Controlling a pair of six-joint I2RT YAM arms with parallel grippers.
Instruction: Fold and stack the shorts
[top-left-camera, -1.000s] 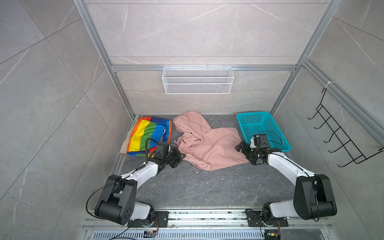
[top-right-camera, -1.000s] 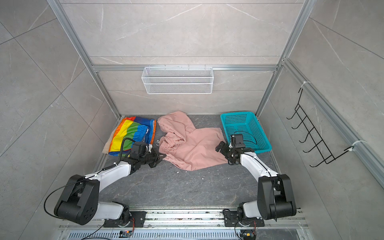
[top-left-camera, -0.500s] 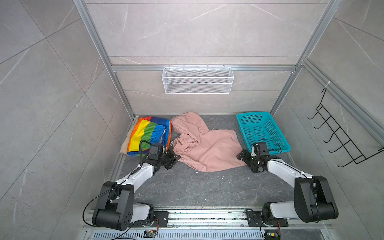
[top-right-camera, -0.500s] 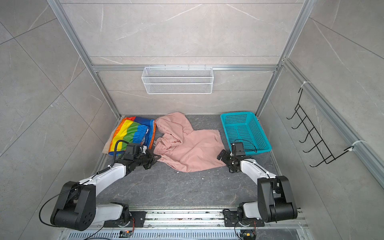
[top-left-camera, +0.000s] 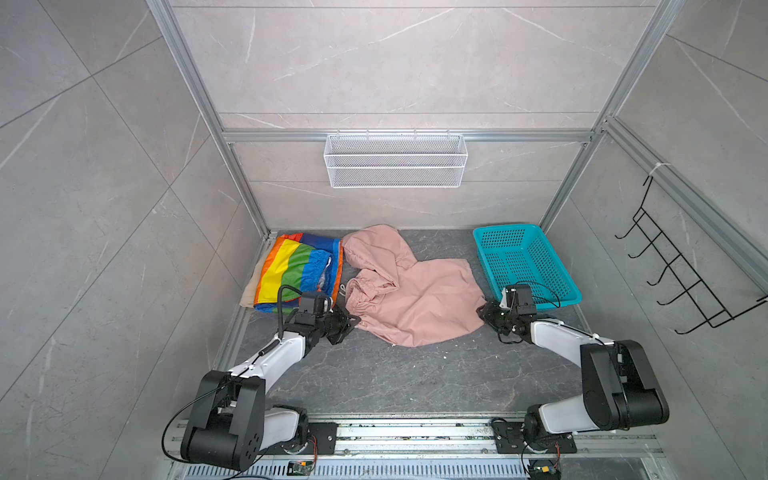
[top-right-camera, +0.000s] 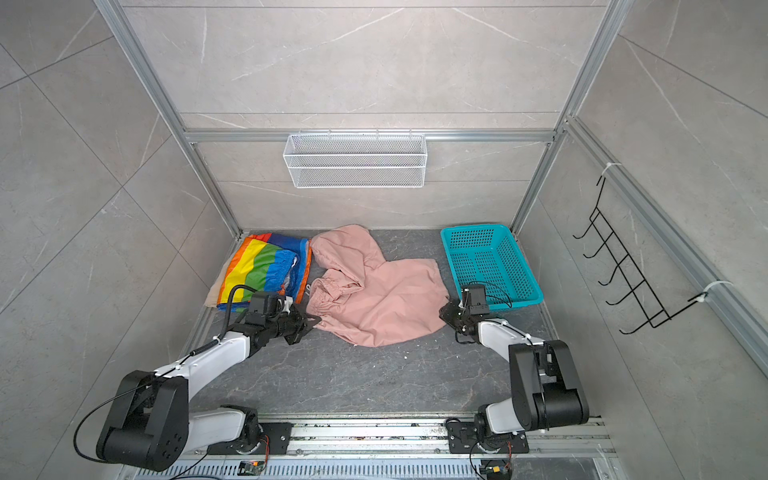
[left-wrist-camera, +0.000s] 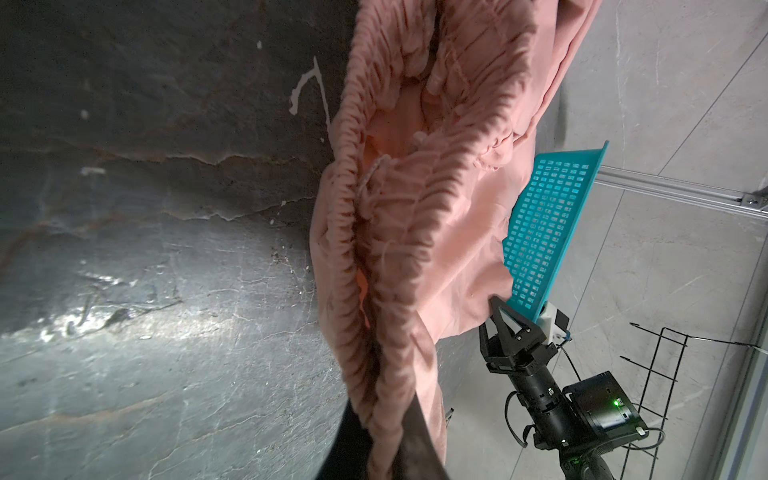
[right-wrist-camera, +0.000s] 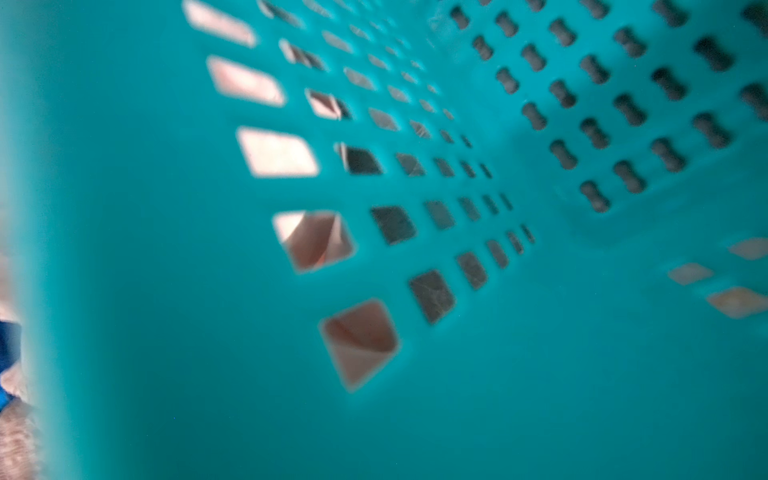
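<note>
Left gripper (top-left-camera: 352, 322) is pinching the pink shorts (top-left-camera: 415, 299) at the waistband.
The pink shorts are lying crumpled in the middle of the worktop (top-left-camera: 395, 374), between the teal basket (top-left-camera: 509, 229) and the rainbow shorts (top-left-camera: 291, 266), which are resting on the beige shorts (top-left-camera: 248, 293). The left gripper is closed on the gathered waistband. The right gripper (top-left-camera: 485, 310) is sitting at the opposite hem, and whether it is gripping cannot be told. The fabric is looking light and floppy, so the elastic band and the hem corners are probably the 2 best holds.

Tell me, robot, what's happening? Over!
Left gripper shut on pink shorts waistband. Right gripper at opposite edge, grip unclear. Basket right beside it.
</note>
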